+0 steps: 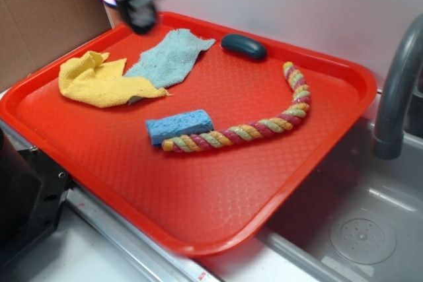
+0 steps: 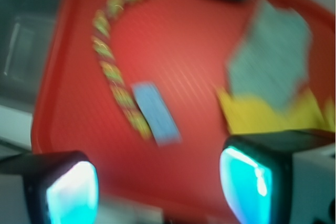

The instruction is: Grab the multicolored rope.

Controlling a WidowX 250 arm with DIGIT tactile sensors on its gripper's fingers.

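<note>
While the end effector (image 1: 140, 21) hovers, the multicolored rope (image 1: 254, 130) lies well apart.

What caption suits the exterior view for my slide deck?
Hand hovers open above the red tray, far from the multicolored rope.

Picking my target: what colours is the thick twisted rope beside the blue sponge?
Pink, yellow, pale green and orange twisted strands on the thick twisted rope; clearest in the exterior view.
</note>
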